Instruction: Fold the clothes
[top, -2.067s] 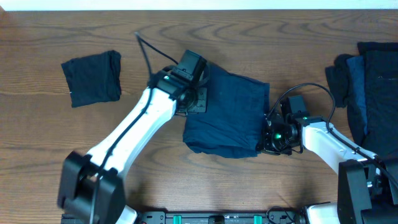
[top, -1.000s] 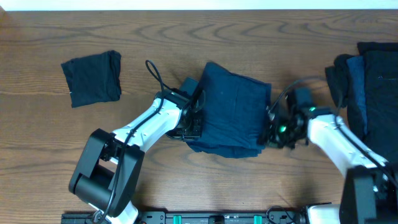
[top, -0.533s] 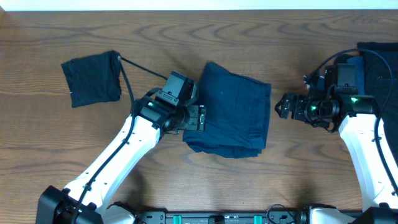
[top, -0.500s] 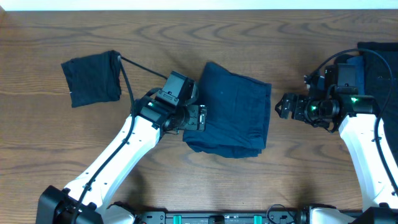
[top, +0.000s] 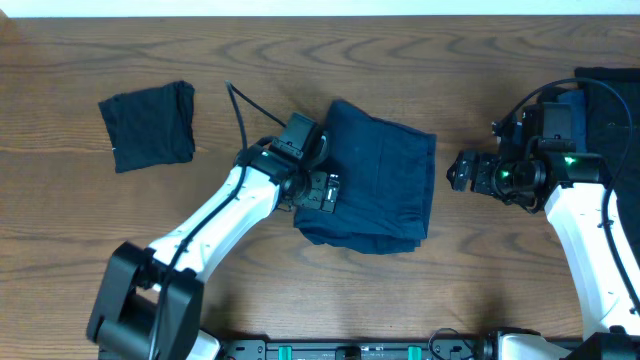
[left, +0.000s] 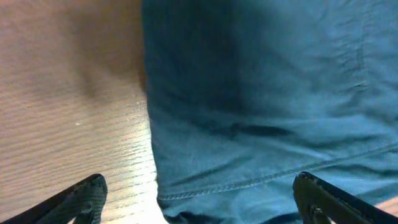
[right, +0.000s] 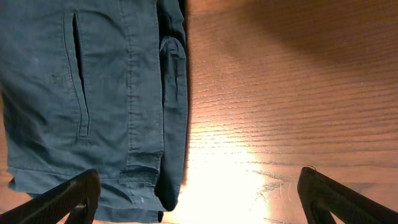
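A navy garment lies folded into a rough rectangle at the table's middle. My left gripper hovers open over its left edge; the left wrist view shows the blue cloth and its stitched hem between the spread fingertips. My right gripper stands open just right of the garment, not touching it. In the right wrist view the folded edge with a pocket slit lies at the left and the garment's edge and bare wood share the gap of the gripper. A black garment lies folded at far left.
A heap of dark clothes lies at the table's right edge, behind my right arm. The wooden table shows bare wood along the back and the front. A black cable arcs up from my left wrist.
Both grippers have opened and let go of the navy garment. The right arm has drawn back to the right, off the cloth's edge. The left gripper stays at the left edge.
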